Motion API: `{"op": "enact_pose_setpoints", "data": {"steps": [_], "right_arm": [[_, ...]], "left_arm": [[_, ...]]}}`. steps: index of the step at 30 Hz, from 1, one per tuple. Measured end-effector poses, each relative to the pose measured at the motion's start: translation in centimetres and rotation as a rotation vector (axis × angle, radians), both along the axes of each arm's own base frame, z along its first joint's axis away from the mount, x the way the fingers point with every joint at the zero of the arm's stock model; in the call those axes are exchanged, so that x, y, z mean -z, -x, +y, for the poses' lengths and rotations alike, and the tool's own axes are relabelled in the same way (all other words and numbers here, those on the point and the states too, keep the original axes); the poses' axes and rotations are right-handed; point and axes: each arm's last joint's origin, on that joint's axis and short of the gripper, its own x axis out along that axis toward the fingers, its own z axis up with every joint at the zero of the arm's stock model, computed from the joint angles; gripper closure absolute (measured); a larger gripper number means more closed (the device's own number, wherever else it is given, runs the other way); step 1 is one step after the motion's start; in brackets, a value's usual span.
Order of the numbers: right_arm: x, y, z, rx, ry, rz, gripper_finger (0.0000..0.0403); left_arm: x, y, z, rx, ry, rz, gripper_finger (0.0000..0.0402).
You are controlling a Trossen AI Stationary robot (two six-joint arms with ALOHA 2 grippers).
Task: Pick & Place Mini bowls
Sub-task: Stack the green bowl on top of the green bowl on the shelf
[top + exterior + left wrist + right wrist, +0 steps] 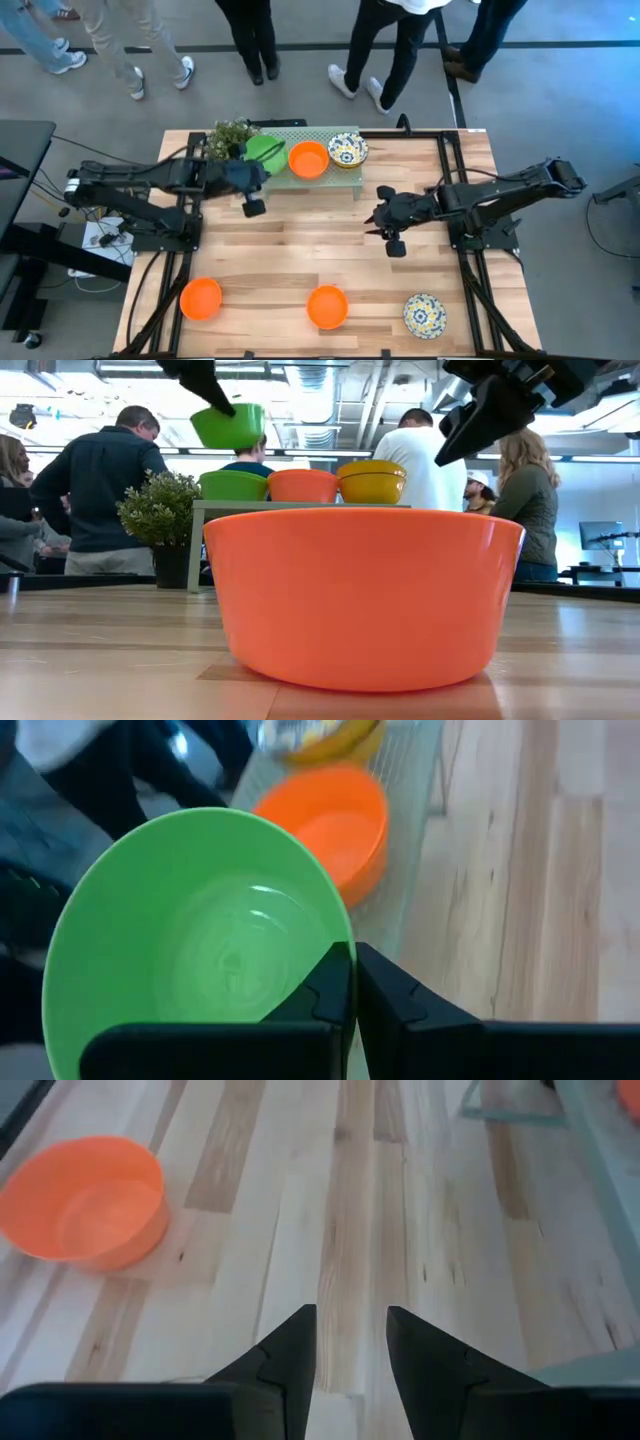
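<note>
A bright green mini bowl (230, 426) hangs above the pale green stand (300, 506) at the table's far side, with my left gripper (213, 402) shut on it. Three more bowls sit on the stand: a green one (232, 485), an orange one (308, 159) and a patterned one (348, 151). Near the front edge rest two orange bowls (201, 298), (327, 306) and a patterned bowl (425, 314). My right gripper (376, 218) hovers open over the bare middle of the table, right of centre, with nothing between its fingers (290, 1350). My left gripper pinches the lifted green bowl's rim (343, 942) on the side nearest the arm, one finger (325, 985) inside the bowl and the other outside. The fingers slant down from the table's left. The bowl is clear of the stand, tilted, its opening turned toward the arm.
A small bushy plant (230, 135) stands at the stand's left end, close behind my left gripper. People stand beyond the far edge. Bare wood lies between the stand and the front row of bowls.
</note>
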Motion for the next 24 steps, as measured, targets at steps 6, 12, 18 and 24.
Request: {"op": "enact_pose_setpoints", "data": {"steps": [6,12,18,24], "right_arm": [[0.5,-0.2,0.0,-0.012,0.019,0.025,0.0284],[0.3,-0.3,0.0,-0.048,0.054,0.001,0.0284],[0.0,-0.4,0.0,-0.053,0.059,-0.028,0.0284],[-0.1,-0.4,0.0,-0.069,0.078,-0.034,0.0284]], "left_arm": [[0.8,0.0,3.1,-0.042,0.04,0.058,0.0391],[1.0,0.0,4.9,-0.067,0.075,0.063,0.039],[1.6,-0.5,5.4,-0.052,0.113,0.077,0.0391],[2.9,-1.8,5.7,-0.055,0.124,0.13,0.0391]]}}
